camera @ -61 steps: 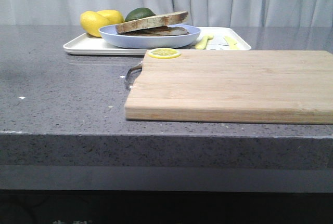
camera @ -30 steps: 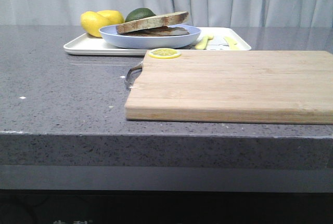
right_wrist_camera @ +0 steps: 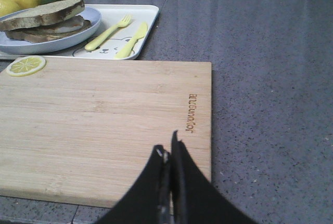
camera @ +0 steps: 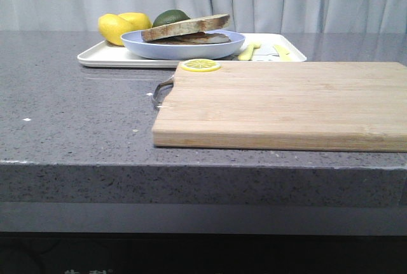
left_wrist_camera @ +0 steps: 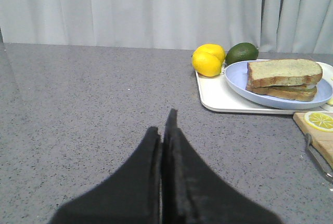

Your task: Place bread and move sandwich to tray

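Black fingers of the left gripper (left_wrist_camera: 165, 130) are pressing tight together with nothing between them, and they are hanging over the bare grey counter (left_wrist_camera: 78, 109). The right gripper (right_wrist_camera: 169, 154) is squeezed closed too, holding nothing, and it is sitting over the near edge of the wooden cutting board (right_wrist_camera: 104, 120).

The bread (left_wrist_camera: 283, 71) is lying on top of the sandwich (left_wrist_camera: 283, 86), which is sitting on its pale-blue plate. The plate is resting on the white tray (left_wrist_camera: 218, 96), at the far side of the counter. Two lemons (left_wrist_camera: 208, 60) and a dark green lime (left_wrist_camera: 242, 52) are sitting at the tray's far corner, just beside the plate.

The front view is not showing either gripper. It is showing most of the cutting board lying nearer than the tray, with a metal handle (camera: 162, 91) sticking out of its left end and a lemon slice (camera: 201, 65) lying on its far left corner.

The right wrist view is showing a yellow fork (right_wrist_camera: 106, 33) and a yellow knife (right_wrist_camera: 132, 39) lying side by side on the tray next to the plate. It is also showing small burnt letters (right_wrist_camera: 191, 112) on the board. The left wrist view is not showing the fork or knife.
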Controlling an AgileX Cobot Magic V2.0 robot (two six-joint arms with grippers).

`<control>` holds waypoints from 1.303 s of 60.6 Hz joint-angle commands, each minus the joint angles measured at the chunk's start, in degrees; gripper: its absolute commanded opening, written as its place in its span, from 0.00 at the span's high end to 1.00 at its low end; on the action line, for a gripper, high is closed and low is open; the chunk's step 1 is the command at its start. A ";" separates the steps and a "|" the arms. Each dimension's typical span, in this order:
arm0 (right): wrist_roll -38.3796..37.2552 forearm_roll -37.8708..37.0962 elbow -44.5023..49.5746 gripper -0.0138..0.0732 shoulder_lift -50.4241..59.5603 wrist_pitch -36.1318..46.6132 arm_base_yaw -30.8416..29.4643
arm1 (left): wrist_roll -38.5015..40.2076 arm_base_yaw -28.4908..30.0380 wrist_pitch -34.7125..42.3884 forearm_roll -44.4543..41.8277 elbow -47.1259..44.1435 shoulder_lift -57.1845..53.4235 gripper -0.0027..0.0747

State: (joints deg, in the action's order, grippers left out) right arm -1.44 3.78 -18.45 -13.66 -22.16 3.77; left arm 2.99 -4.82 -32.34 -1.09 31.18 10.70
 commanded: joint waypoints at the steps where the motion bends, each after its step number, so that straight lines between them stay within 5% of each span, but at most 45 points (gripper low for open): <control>1: 0.09 -0.06 -1.65 0.91 -0.51 4.14 0.04 | 0.09 0.11 5.08 0.19 1.50 0.64 0.99; 37: 0.09 -0.06 -1.65 0.91 -0.51 4.14 0.04 | 0.09 0.11 6.99 0.19 0.59 0.31 0.99; 58: 0.09 -0.06 -1.65 0.91 -0.51 4.14 0.04 | 0.09 3.53 16.22 1.97 -14.40 -12.29 0.99; 79: 0.09 -0.06 -1.65 0.91 -0.51 4.08 0.04 | 0.09 3.53 27.82 2.12 -29.20 -12.24 0.99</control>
State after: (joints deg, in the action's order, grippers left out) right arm -1.44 3.78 -18.45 -13.66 -22.38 3.77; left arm 2.99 -1.47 -13.24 0.43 3.42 -0.28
